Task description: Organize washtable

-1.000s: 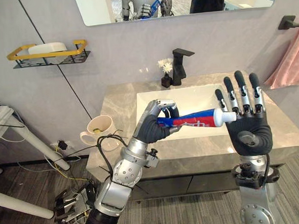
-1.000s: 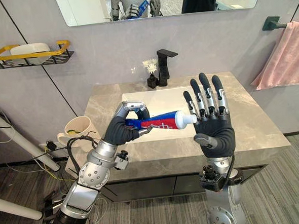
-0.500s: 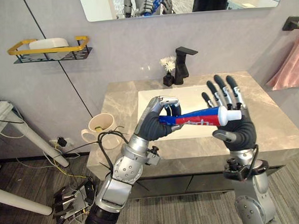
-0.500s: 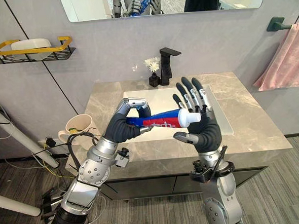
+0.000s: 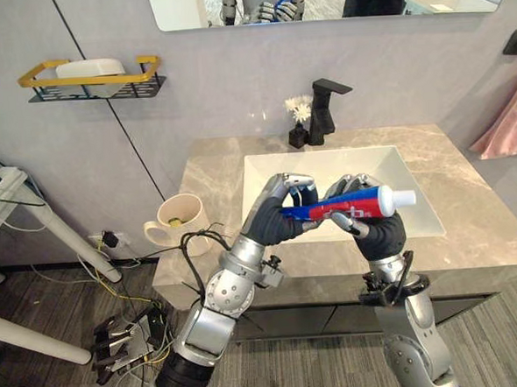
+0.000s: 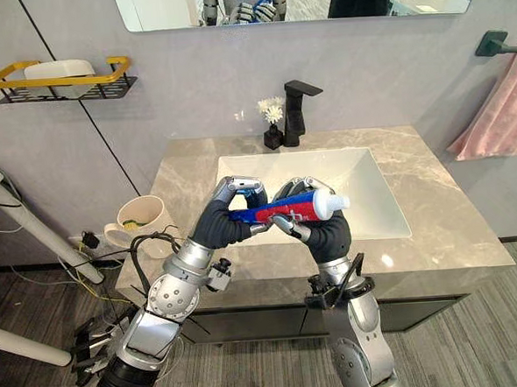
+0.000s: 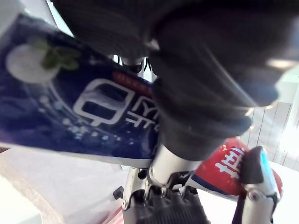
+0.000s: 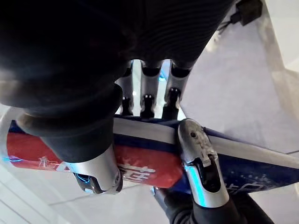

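Toothpaste tube (image 5: pixel 351 207) held level in air over front edge of sink (image 5: pixel 327 167), cap pointing to 3 o'clock. Left hand (image 5: pixel 273 223): fingers curled round blue tail end. Right hand (image 5: pixel 382 234): fingers behind red middle, thumb on near side. Mug (image 5: pixel 179 220) at 9 o'clock of hands, by counter (image 5: pixel 469 198) edge. Faucet (image 5: pixel 328 108) at 12 o'clock.
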Motion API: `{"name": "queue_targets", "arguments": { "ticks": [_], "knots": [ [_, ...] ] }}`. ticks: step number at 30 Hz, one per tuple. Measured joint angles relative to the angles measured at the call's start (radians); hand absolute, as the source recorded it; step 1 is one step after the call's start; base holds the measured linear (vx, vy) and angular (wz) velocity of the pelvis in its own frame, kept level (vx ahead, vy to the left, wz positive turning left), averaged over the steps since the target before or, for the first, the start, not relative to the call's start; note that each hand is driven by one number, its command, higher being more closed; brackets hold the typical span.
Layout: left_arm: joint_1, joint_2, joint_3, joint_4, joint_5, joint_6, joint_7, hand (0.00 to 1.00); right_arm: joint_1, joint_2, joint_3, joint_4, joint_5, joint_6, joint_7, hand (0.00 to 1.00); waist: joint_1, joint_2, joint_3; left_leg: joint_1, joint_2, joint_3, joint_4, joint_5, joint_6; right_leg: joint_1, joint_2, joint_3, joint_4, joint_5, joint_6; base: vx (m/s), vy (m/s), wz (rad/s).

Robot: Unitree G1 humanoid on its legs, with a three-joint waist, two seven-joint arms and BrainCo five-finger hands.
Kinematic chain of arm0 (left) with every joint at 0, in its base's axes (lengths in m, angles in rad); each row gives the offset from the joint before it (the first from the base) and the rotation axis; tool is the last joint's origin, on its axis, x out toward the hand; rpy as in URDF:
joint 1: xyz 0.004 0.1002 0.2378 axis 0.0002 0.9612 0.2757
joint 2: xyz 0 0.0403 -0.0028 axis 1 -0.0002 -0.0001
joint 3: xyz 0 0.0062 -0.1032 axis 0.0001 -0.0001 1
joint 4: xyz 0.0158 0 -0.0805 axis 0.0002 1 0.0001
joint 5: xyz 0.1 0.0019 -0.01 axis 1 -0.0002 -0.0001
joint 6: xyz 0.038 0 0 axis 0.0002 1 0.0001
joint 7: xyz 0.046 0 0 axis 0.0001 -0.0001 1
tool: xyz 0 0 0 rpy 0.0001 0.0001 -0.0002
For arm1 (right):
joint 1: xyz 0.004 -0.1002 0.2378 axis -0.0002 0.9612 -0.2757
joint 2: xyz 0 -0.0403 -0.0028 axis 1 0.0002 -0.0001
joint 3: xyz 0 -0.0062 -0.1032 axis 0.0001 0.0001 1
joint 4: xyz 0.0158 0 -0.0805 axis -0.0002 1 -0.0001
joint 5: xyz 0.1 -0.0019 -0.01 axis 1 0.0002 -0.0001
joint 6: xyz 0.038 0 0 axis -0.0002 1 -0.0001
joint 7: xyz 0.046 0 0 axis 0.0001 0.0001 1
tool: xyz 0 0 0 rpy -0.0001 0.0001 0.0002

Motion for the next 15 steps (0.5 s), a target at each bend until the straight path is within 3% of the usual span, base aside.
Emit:
{"name": "queue_targets", "arguments": {
  "ticks": [11,12,15],
  "knots": [
    [0.003,-0.023,-0.014,0.042,-0.003,-0.017,-0.003,1.0,-0.016,0.027,0.016,0.014,-0.039,-0.016,-0.064,1.0,0.0,-0.001,0.0,0.006,0.002,0.01,0.0,0.0,0.0,0.0,0.002,0.011,0.0,0.001,0.0,0.0,0.002,-0.02],
    [0.003,-0.026,-0.015,0.047,-0.006,-0.018,-0.002,0.0,-0.016,0.027,0.019,0.014,-0.043,-0.017,-0.074,1.0,0.0,-0.001,-0.001,0.007,0.002,0.013,0.0,0.0,0.0,0.0,0.002,0.014,0.0,0.002,0.0,0.0,0.0,-0.06],
    [0.003,-0.028,-0.022,0.057,-0.006,-0.017,0.01,0.0,-0.016,0.028,0.021,0.014,-0.058,-0.021,-0.099,1.0,0.0,-0.002,-0.001,0.008,0.002,0.017,0.0,0.0,0.0,0.0,0.002,0.018,0.0,0.003,0.0,0.0,0.0,-0.04]
  ]
}}
